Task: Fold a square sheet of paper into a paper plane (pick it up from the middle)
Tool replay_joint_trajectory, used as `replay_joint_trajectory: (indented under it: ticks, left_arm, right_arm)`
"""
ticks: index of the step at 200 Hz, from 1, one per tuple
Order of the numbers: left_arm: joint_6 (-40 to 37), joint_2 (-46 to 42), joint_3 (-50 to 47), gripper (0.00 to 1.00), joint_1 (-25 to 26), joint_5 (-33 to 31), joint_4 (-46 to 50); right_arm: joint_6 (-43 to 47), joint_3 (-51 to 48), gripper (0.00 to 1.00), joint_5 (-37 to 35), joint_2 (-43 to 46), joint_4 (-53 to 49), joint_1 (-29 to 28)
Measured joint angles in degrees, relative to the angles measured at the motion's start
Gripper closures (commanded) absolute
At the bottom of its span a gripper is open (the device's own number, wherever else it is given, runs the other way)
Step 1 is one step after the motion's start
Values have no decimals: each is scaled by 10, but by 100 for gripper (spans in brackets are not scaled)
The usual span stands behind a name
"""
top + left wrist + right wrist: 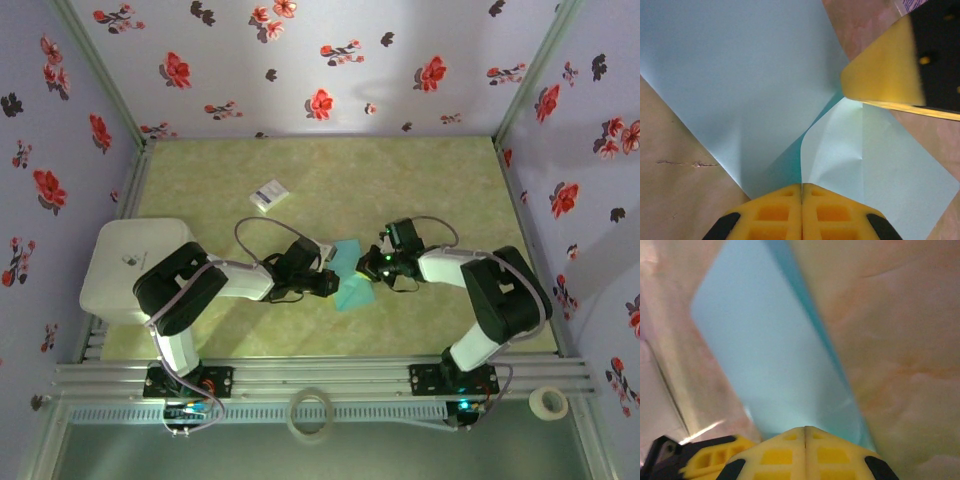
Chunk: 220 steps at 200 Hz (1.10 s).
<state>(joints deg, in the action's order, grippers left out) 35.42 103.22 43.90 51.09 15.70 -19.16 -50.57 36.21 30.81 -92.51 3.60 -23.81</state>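
Overhead, both arms meet mid-frame on the green table (420, 170). The left gripper (328, 283) and right gripper (372, 268) flank the square sheet of paper (350, 292), and a small white card (268, 193) lies toward the upper left. Up close, the left wrist view reveals what that angle hides: the teal sheet creased into two raised flaps, with the left gripper's yellow fingers (777, 212) pressed together on its fold. The right wrist view shows that gripper's fingers (832, 455) likewise pinching the sheet's blurred edge.
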Motion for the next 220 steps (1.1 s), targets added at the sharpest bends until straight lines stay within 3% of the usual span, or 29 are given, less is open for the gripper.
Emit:
replay_joint_trajectory:
  ticks: [92,157,220]
  left_arm:
    - [0,2,3,94,-4,7,3]
    - [0,3,3,94,-4,9,3]
    - [-1,3,4,94,-5,10,4]
  right_arm:
    - [-24,-28,94,20,-6,55,26]
    - [-35,-30,92,-37,48,50,38]
    - [-35,-31,93,19,52,60,-2]
